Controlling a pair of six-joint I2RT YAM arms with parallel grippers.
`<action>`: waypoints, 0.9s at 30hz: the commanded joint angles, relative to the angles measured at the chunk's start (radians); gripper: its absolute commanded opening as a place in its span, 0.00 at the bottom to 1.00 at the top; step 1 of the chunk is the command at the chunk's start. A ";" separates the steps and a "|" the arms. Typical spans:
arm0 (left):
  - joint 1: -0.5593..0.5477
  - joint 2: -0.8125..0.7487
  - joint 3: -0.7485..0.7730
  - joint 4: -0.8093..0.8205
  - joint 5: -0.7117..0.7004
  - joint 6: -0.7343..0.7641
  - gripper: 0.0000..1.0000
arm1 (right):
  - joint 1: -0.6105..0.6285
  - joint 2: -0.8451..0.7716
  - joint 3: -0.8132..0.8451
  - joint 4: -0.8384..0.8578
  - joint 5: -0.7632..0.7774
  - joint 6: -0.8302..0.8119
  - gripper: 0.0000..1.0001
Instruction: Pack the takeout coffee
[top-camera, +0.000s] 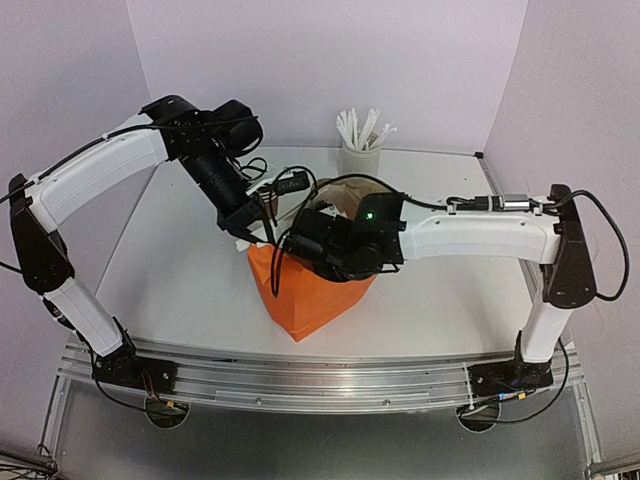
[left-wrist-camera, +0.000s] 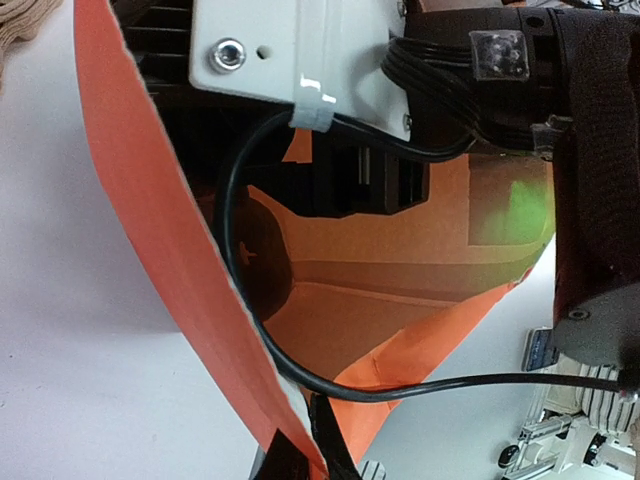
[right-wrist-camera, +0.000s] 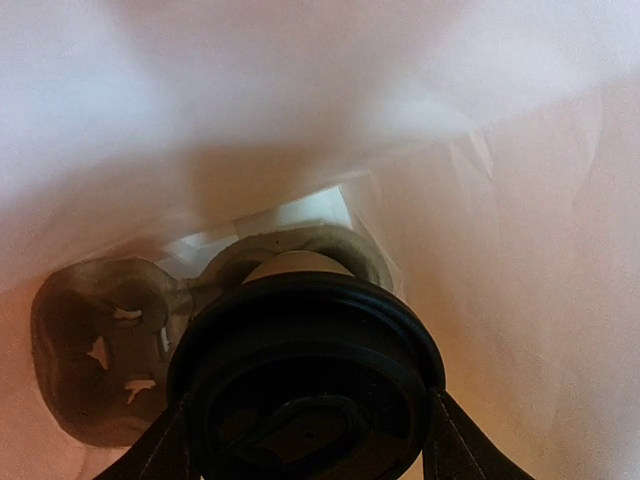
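Note:
The takeout coffee shows in the right wrist view: its black dome lid (right-wrist-camera: 305, 380) fills the lower middle, with a strip of the paper cup (right-wrist-camera: 300, 266) above it. My right gripper (right-wrist-camera: 305, 445) is shut on it, one finger on each side of the lid, deep inside the orange paper bag (top-camera: 305, 300). Below the cup lies a grey pulp cup carrier (right-wrist-camera: 95, 350) on the bag's floor. My left gripper (left-wrist-camera: 315, 455) is shut on the bag's rim (left-wrist-camera: 150, 200) and holds the mouth open. From above, the right wrist (top-camera: 345, 240) hides the cup.
A white cup of white sticks (top-camera: 360, 150) stands at the back of the table. Brown items (top-camera: 352, 192) sit just behind the bag, mostly hidden by the arms. The right arm's cable (left-wrist-camera: 240, 270) loops across the bag's mouth. Lavender walls close in the table.

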 joint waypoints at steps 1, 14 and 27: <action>-0.007 -0.025 0.010 -0.039 0.010 0.023 0.00 | -0.037 0.080 0.073 -0.154 -0.110 0.091 0.15; -0.007 -0.009 0.020 -0.001 -0.073 -0.020 0.00 | -0.122 0.279 0.233 -0.283 -0.269 0.136 0.14; -0.008 -0.016 0.008 0.009 -0.085 -0.030 0.00 | -0.139 0.428 0.206 -0.261 -0.393 0.128 0.16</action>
